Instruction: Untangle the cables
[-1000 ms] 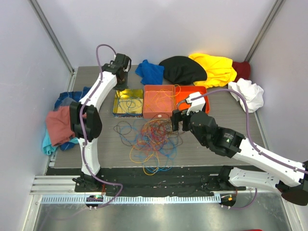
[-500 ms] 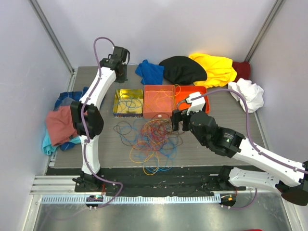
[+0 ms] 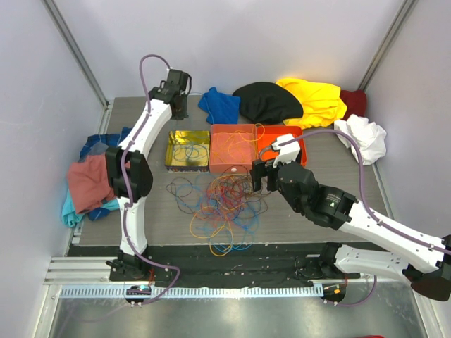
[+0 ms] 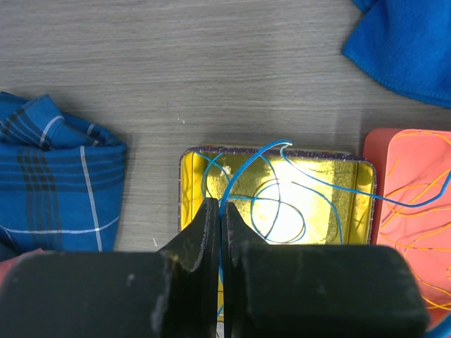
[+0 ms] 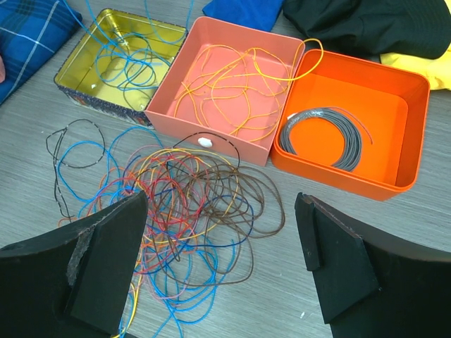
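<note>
cables (image 3: 218, 204): loose multicolour tangle on the table, just in front of the boxes, centre.
left gripper (image 4: 220, 210): fingers pressed together on a blue cable (image 4: 243, 164), raised behind the gold tin, well apart from the tangle.
gold tin (image 5: 84, 91): holds blue loops; some strands rise out of it past the top of the right wrist view.
salmon box (image 5: 204, 141): orange and yellow strands inside, one draped over the rim.
orange box (image 5: 338, 179): only a grey coil (image 5: 317, 137).
right gripper (image 5: 222, 211): fingers spread wide, holding nothing, over the tangle's far right edge.
key relation: tangle lies below and slightly left of the right fingers; right arm far nearer; no clear long axis.
hidden: the pinch point itself; the tangle's near part behind the right fingers; which strand crosses which.
</note>
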Tool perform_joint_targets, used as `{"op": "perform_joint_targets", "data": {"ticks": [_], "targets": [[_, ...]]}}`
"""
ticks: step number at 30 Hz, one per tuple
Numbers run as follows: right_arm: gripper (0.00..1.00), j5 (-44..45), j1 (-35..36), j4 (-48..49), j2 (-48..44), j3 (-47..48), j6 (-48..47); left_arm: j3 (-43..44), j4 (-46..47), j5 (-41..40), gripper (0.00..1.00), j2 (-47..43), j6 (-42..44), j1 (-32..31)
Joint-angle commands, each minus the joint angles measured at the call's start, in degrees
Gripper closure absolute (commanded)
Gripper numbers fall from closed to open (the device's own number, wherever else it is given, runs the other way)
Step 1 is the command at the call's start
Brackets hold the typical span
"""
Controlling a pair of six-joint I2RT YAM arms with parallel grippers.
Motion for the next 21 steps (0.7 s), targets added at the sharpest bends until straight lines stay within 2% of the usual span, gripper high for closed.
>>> {"op": "perform_joint_targets", "data": {"ticks": [1, 5, 11, 15, 21], "targets": [[0.05, 0.29, -0.45, 0.66, 0.69, 0.17, -0.24, 3.06, 2.92, 1.04, 1.0, -1.45, -0.53, 0.3], [0.05, 0.02, -0.54, 0.93, 0.69, -0.01, -0.23, -1.06, 3.79, 1.31, 1.0, -2.24, -1.15, 0.3], [0.05, -0.07, -0.63, 1.01, 0.34, -0.27, -0.06, -18.36, 11.59, -0.18, 1.0, -7.86, -3.43, 0.21], [0.05, -0.68, -0.72, 1.1, 0.6, -0.19, 0.2, -29.16, 16.18, -4.65, 1.0, -11.82, -4.66, 0.12], [0.05, -1.38, -0.72, 1.36, 0.69, -0.1, 0.73, -31.75, 17.86, -5.9, 1.0, -14.19, -4.84, 0.03]]}}
